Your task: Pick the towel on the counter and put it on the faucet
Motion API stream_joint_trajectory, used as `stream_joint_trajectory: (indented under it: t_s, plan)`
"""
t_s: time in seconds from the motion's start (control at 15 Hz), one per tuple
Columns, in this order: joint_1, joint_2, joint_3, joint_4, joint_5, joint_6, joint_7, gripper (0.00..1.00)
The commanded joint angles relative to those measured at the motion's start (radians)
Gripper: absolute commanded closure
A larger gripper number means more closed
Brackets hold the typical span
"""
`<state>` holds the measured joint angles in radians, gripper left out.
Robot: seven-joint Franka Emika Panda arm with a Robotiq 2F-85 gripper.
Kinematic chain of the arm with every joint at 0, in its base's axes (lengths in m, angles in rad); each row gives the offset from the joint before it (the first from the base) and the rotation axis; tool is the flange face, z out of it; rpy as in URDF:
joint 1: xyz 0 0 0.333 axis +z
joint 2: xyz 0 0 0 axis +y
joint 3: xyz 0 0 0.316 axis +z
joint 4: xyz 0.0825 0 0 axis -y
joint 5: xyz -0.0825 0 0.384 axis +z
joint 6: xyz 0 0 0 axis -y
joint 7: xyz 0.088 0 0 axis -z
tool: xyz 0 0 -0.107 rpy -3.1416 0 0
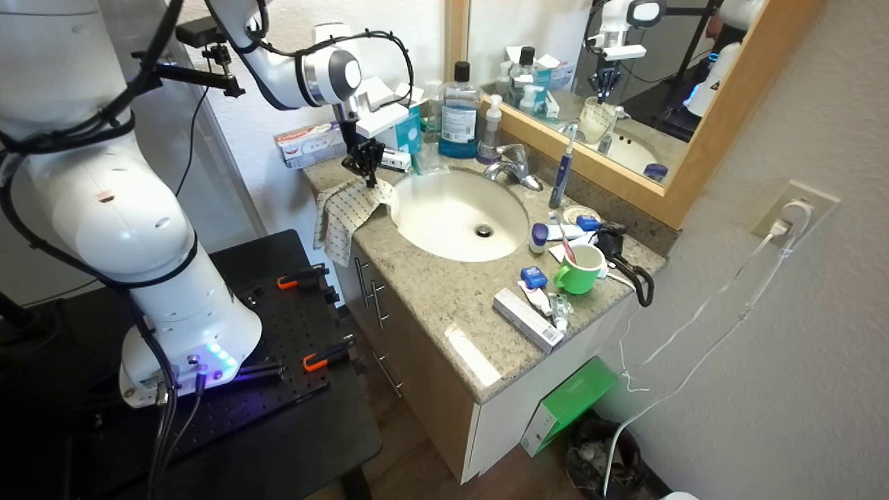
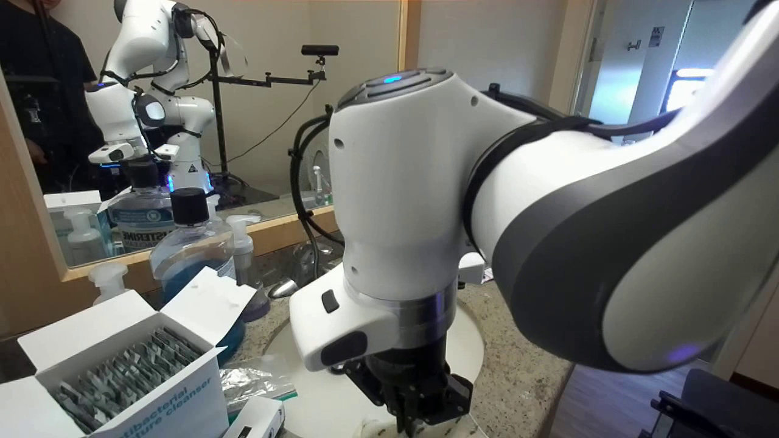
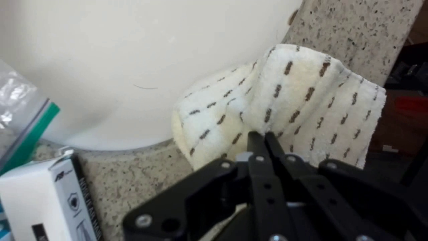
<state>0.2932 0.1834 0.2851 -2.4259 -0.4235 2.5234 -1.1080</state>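
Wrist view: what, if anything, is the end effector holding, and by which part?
The towel: the end effector is shut on a gathered fold of it; whether an edge lies there is hidden.

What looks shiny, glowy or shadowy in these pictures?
In an exterior view, the faucet gleams and the robot's base lights glow blue; in the wrist view, the plastic bag glints and the basin near it is softly shadowed.

Green mug [image 1: 580,271] as your centre in an exterior view: straight up at twelve o'clock you've got the blue toothbrush [image 1: 560,180], upright; out at eleven, a black-capped mouthwash bottle [image 1: 458,121]; close at nine, a small blue box [image 1: 534,277]; down at six, a green box [image 1: 573,403], tilted!
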Motion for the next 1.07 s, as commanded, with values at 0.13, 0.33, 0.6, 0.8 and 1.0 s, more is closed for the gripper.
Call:
stream_joint_trajectory:
  t_s: [0.13, 0.33, 0.6, 0.8, 1.0]
  plan:
    - [0.019, -0.104, 0.019, -0.015, -0.038, -0.060, 0.072, 0.93]
    - [0.023, -0.158, 0.025, -0.021, -0.047, -0.059, 0.113, 0.93]
    - [0.030, -0.216, 0.029, -0.011, -0.092, -0.098, 0.159, 0.93]
    - [0.031, -0.218, 0.028, -0.012, -0.096, -0.110, 0.143, 0.66]
    - [0.028, -0.201, 0.025, -0.032, -0.076, -0.092, 0.133, 0.45]
